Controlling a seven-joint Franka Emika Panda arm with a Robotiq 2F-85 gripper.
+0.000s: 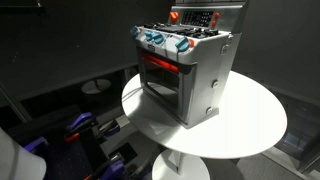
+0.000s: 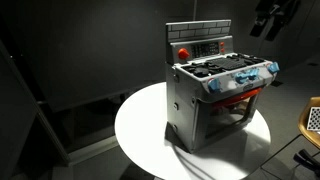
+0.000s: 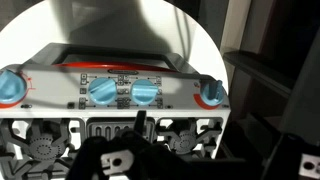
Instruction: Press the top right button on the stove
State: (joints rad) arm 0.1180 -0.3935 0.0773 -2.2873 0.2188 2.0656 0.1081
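The stove (image 1: 195, 75) is a small silver-grey toy oven standing on a round white table (image 1: 250, 130). It has blue-and-red knobs (image 1: 165, 42) along the front and a red-lit door window (image 1: 160, 72). Its raised back panel (image 2: 200, 45) carries red controls, with a round red button (image 2: 183, 52) at one end. My gripper (image 2: 270, 25) hangs in the air above and to the side of the stove (image 2: 215, 95), apart from it, and looks open and empty. In the wrist view my dark fingers (image 3: 195, 140) hover over the knobs (image 3: 122, 93) and burners (image 3: 182, 142). The back panel is hidden there.
The table's edge (image 2: 135, 150) drops off to a dark floor on every side. Purple and orange clamps are fixed on a dark stand beside the table. A pale object (image 2: 313, 120) sits at the frame's edge. Dark walls surround the scene.
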